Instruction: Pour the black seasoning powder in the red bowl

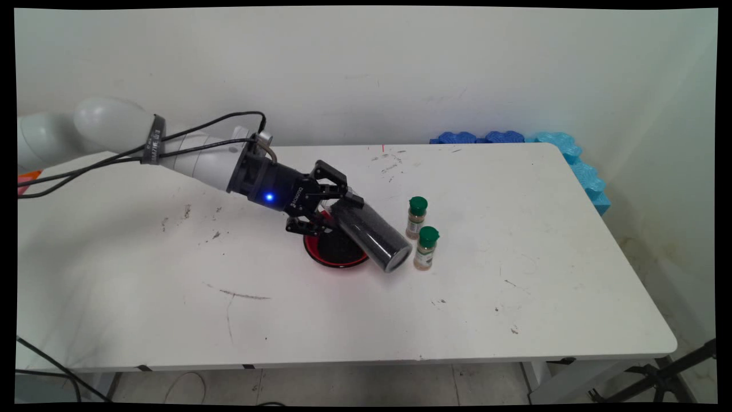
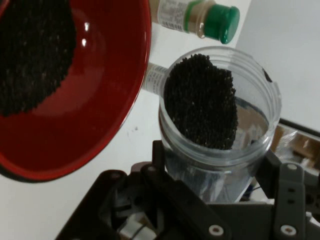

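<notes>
My gripper (image 1: 337, 209) is shut on a clear plastic jar (image 1: 372, 234) filled with small black beads, held tilted with its open mouth pointing up and to the left. In the hand view the jar (image 2: 220, 115) sits between my fingers, the beads banked against one side. Just below and left of it stands a red bowl (image 1: 336, 252) with a heap of the same black beads inside; the bowl (image 2: 100, 100) fills the hand view's upper left. Two small spice bottles with green caps (image 1: 417, 216) (image 1: 426, 247) stand upright right of the jar's base.
Blue foam blocks (image 1: 572, 157) line the table's far right corner and right edge. The white table (image 1: 543, 274) has scuff marks. Black cables hang from the arm at the left.
</notes>
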